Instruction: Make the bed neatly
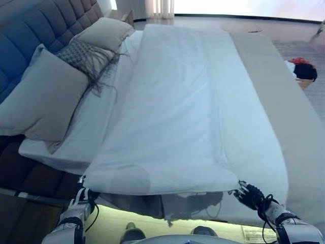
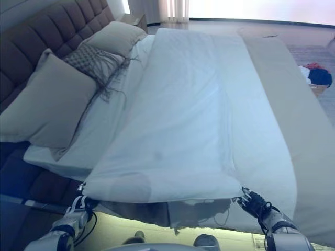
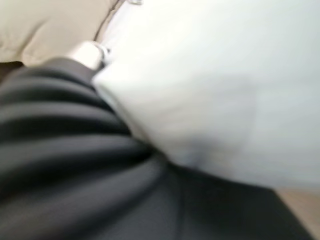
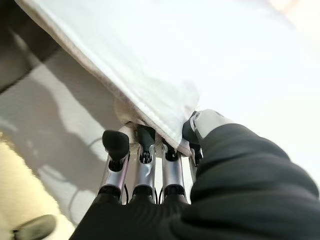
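A white duvet (image 1: 172, 112) lies down the middle of the bed, and its near edge is lifted off the mattress. My left hand (image 1: 84, 195) is shut on the duvet's near left corner; in the left wrist view a silver finger (image 3: 90, 52) presses the white cloth (image 3: 210, 90). My right hand (image 1: 250, 195) is shut on the near right corner. In the right wrist view its fingers (image 4: 142, 150) and thumb (image 4: 205, 122) pinch the duvet's hem (image 4: 150, 105). A beige cover (image 1: 284, 101) lies along the right side of the bed.
A large grey pillow (image 1: 43, 96), a fringed cushion (image 1: 81, 53) and a second pillow (image 1: 104, 33) lean at the tufted headboard (image 1: 30, 25) on the left. A nightstand (image 1: 124, 15) stands at the far corner. A heap of red and dark clothes (image 1: 303, 68) lies on the floor at the right.
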You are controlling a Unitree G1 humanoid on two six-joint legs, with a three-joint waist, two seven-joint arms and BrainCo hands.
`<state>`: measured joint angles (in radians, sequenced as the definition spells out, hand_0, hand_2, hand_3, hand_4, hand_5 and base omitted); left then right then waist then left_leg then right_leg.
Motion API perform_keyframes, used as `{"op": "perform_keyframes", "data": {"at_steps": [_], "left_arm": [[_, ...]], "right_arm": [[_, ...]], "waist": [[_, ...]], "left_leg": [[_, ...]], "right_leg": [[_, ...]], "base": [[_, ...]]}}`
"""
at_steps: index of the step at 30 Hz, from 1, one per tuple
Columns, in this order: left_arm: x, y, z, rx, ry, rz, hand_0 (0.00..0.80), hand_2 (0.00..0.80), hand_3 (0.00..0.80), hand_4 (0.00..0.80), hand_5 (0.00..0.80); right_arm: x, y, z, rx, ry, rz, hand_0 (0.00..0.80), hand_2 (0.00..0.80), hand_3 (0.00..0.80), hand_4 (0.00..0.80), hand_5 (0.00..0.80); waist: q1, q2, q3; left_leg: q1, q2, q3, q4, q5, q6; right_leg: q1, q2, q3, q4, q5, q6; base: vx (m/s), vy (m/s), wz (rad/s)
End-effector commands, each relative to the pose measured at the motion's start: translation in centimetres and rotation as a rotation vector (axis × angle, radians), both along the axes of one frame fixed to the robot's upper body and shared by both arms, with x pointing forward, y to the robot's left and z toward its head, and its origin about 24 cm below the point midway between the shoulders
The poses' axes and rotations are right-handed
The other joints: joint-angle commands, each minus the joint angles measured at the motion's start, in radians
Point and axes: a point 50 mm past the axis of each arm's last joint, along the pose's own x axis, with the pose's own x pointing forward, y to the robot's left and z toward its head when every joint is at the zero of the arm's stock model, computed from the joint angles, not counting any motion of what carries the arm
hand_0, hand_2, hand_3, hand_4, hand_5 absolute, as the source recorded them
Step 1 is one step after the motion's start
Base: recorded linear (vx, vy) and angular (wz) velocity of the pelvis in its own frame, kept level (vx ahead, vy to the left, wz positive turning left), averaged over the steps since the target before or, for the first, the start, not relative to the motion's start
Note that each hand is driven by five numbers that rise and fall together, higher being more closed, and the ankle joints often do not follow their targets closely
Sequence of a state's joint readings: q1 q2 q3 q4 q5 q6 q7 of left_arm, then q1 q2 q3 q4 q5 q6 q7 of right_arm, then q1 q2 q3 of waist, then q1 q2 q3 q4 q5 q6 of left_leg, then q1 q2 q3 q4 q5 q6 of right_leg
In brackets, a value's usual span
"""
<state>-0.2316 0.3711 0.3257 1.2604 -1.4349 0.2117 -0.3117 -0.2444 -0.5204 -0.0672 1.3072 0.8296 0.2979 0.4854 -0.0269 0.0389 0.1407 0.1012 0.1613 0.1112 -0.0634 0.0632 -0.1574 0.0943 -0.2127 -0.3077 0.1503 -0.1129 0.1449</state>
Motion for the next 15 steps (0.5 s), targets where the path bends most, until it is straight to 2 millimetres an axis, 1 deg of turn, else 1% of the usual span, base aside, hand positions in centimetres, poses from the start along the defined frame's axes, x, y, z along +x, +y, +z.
{"op": "perform_keyframes", "data": {"at_steps": [1,4,6,15], "left_arm": [[-3.1,7.1,2.4,0.175,-0.057,0.245,0.8,0.8,0.8,0.8,0.8],[-3.4,7.6,2.6,0.187,-0.045,0.239,0.8,0.8,0.8,0.8,0.8],[-3.6,7.9,2.7,0.195,-0.032,0.242,0.8,0.8,0.8,0.8,0.8],[-5.2,9.4,3.1,0.219,0.025,0.256,0.8,0.8,0.8,0.8,0.8]], "right_arm": [[-0.8,-1.3,0.4,-0.007,-0.005,-0.002,0.8,0.8,0.8,0.8,0.8],[-1.7,-0.6,-0.3,0.009,0.027,0.034,0.8,0.8,0.8,0.8,0.8],[-2.0,0.0,-0.7,0.021,0.047,0.061,0.8,0.8,0.8,0.8,0.8],[-3.2,2.8,-2.4,0.083,0.13,0.157,0.8,0.8,0.8,0.8,0.8]], "waist": [[0.054,0.015,-0.044],[0.059,0.01,-0.052],[0.064,0.008,-0.058],[0.099,0.002,-0.083]], "left_leg": [[0.005,0.046,0.011,0.083,-0.019,-0.015],[0.019,0.028,0.015,0.07,-0.053,-0.005],[0.023,0.019,0.014,0.065,-0.062,-0.001],[0.029,-0.009,-0.001,0.05,-0.082,0.021]], "right_leg": [[-0.021,-0.036,0.026,0.041,-0.002,-0.021],[-0.003,-0.045,0.031,-0.003,0.024,-0.007],[0.008,-0.046,0.034,-0.031,0.038,0.0],[0.041,-0.05,0.02,-0.103,0.071,0.017]], "base": [[-0.013,0.155,-0.02],[-0.016,0.133,-0.1],[-0.027,0.108,-0.05],[-0.019,0.065,0.01]]}}
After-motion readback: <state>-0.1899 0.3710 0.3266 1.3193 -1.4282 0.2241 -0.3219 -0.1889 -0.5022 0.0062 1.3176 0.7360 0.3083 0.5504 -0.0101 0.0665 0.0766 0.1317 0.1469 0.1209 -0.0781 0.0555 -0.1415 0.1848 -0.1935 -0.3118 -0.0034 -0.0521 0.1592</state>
